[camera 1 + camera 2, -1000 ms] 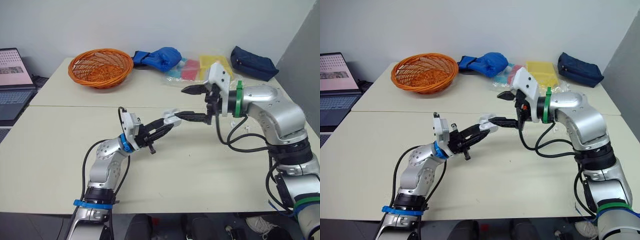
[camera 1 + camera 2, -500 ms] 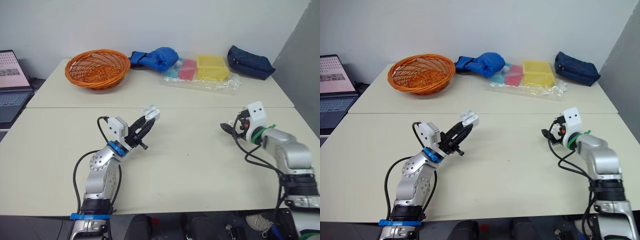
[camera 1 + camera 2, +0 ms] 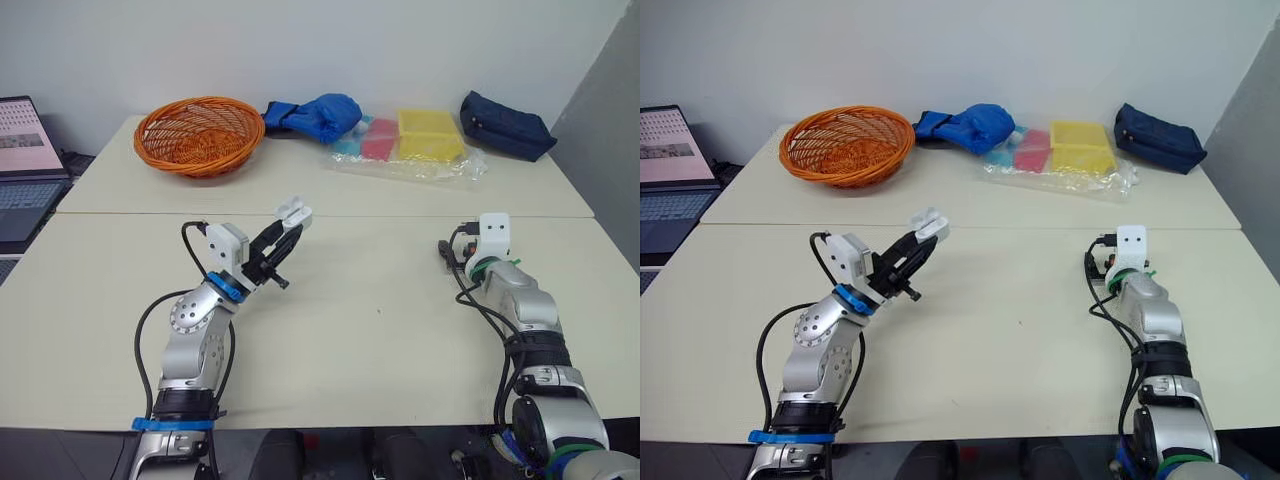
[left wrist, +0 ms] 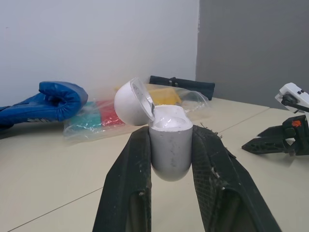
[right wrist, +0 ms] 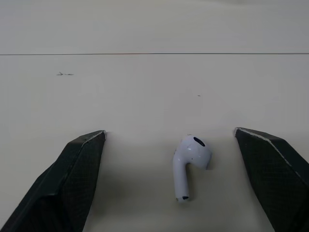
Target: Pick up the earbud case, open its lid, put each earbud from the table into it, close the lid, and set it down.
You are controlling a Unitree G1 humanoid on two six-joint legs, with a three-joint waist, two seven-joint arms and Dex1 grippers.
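Observation:
My left gripper (image 3: 288,224) is shut on the white earbud case (image 3: 293,212) and holds it above the table's middle left. In the left wrist view the case (image 4: 168,145) stands upright between the fingers (image 4: 129,179) with its lid (image 4: 130,102) swung open. Low over the table at the right, my right gripper (image 3: 446,256) is open. In its wrist view a white earbud (image 5: 189,162) lies on the table between the wide-spread fingers (image 5: 77,164), touching neither. The right gripper (image 4: 270,141) also appears in the left wrist view.
Along the back of the far table are an orange basket (image 3: 198,133), a blue glove (image 3: 315,115), a plastic bag of coloured packs (image 3: 410,140) and a dark blue pouch (image 3: 505,125). A laptop (image 3: 25,160) sits at far left. A seam (image 3: 400,215) joins the two tables.
My right gripper pulled away from the case, swung right and dropped low over the earbud on the table. The left gripper drew the open case back to the left.

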